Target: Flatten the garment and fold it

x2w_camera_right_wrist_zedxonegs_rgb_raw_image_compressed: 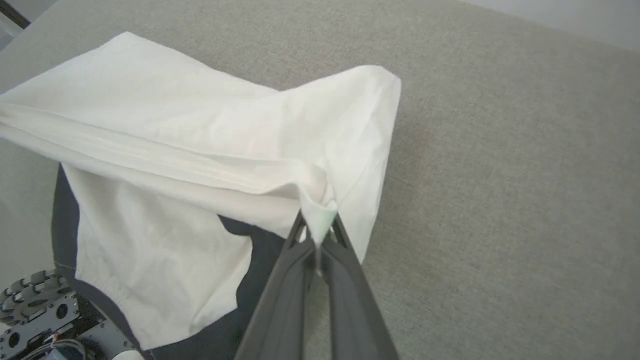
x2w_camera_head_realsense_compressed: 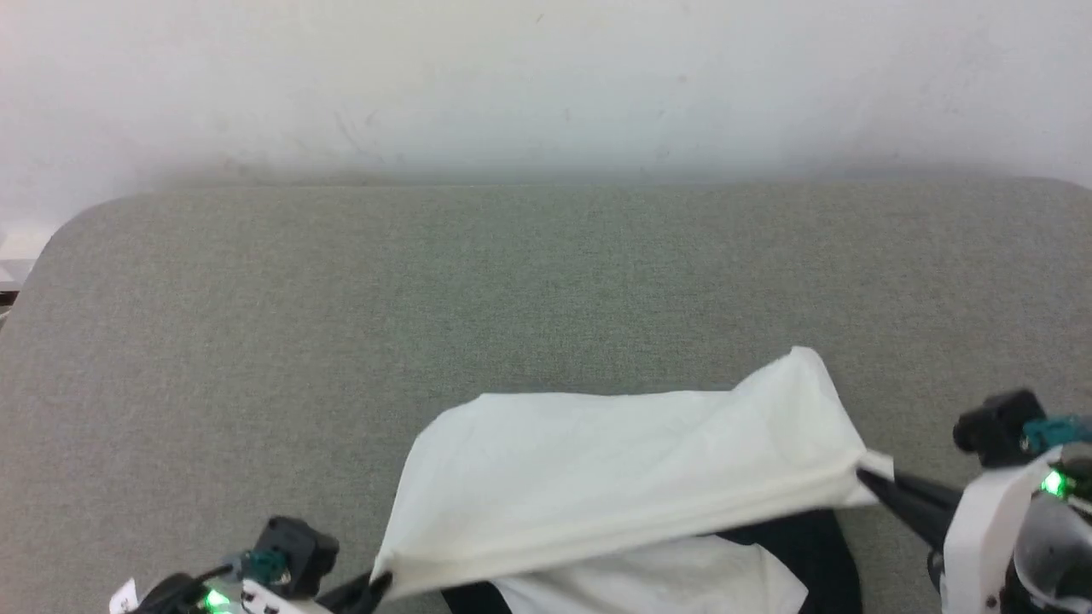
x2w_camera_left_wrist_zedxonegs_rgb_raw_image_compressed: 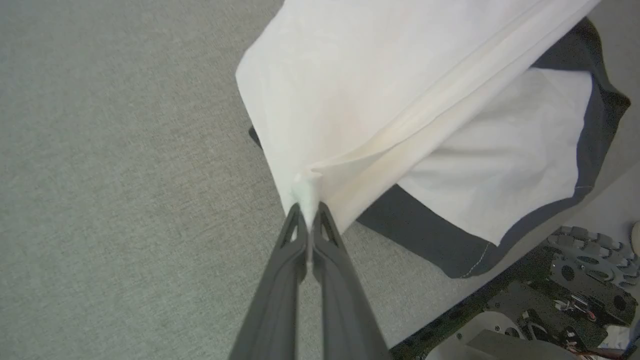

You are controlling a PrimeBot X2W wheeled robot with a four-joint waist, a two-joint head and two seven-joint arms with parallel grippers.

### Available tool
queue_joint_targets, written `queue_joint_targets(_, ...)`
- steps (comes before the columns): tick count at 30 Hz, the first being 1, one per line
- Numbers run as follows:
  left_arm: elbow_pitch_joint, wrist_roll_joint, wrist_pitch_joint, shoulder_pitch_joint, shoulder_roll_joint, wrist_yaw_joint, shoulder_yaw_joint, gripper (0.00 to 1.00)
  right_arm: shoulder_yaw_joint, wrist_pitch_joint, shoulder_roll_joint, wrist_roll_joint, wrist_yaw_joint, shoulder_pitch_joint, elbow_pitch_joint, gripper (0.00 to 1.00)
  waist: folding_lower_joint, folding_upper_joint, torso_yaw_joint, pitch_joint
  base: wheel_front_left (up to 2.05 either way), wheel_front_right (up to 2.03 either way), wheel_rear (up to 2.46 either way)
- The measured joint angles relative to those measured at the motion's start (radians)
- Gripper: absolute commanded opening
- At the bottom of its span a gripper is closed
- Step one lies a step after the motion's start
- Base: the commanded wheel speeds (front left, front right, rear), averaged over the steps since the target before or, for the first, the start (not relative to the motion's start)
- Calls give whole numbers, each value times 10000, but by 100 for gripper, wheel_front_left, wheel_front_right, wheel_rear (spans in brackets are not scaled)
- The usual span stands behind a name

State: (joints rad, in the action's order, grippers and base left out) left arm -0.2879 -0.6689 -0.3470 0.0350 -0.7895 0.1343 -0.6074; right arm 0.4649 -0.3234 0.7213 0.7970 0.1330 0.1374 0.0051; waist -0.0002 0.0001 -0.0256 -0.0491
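the left gripper (x2w_camera_head_realsense_compressed: 375, 584) and right gripper (x2w_camera_head_realsense_compressed: 863, 477) each pinch a hem corner of the shirt (x2w_camera_head_realsense_compressed: 631, 460), its taut edge spanning left-right between them above the tabletop (x2w_camera_head_realsense_compressed: 256, 341).

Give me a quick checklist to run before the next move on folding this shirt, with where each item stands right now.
1. Left tool shut on a garment corner: ok.
2. Right tool shut on the other corner: ok.
3. Hem between the tools pulled straight: ok.
4. Garment wholly on the grey surface: not ok, its near part hangs over the edge.
5. Black fabric underneath lying flat: cannot tell, mostly covered by the lifted white layer.
6. Bare surface beyond for laying it down: ok.
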Motion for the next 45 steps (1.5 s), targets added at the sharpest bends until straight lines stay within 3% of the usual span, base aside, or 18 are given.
queue_joint_targets(6, -96, -303, -775, 364, -280, -104, -407, 0, -606, -1864, 255, 481, -2, -1346, -974, 0, 1, 0, 39, -112, 0, 0, 0)
queue_joint_targets(13, 566, -201, -920, 310, 54, -518, -953, 0, -945, -3670, 46, 738, -4, -2249, -1256, 0, 2, 0, 13, -330, 0, 0, 0)
queue_joint_targets(25, 2173, 188, -579, -357, 947, -1340, -1691, 0, -593, -4125, -408, 104, -4, -2304, -692, 0, 3, 0, -138, -621, 0, 0, 0)
queue_joint_targets(26, 2278, 198, -479, -384, 1011, -1352, -1710, 35, -566, -4015, -430, 46, -4, -2268, -669, 50, 3, 0, -139, -606, 0, 0, 0)
queue_joint_targets(27, 2378, 230, -382, -410, 1058, -1392, -1716, 100, -548, -3902, -437, -8, -6, -2208, -660, 100, 3, 0, -137, -583, 0, 0, 0)
queue_joint_targets(36, 2437, 247, 1348, -757, 1365, -1325, -872, 100, -1325, -3540, -422, 621, -10, -1776, -1434, 100, 2, 0, -129, -70, 0, 0, 0)
queue_joint_targets(40, 2328, 125, 2278, -842, 1563, -821, -151, 100, -2082, -3371, -654, 637, -13, -1668, -1990, 100, 1, 0, -110, 190, 0, 0, 0)
queue_joint_targets(45, 2449, -63, 4194, -856, 2234, 88, 995, 100, -2874, -2065, -1513, -324, -13, -1427, -2215, 100, 2, 0, -93, 377, 0, 0, 0)
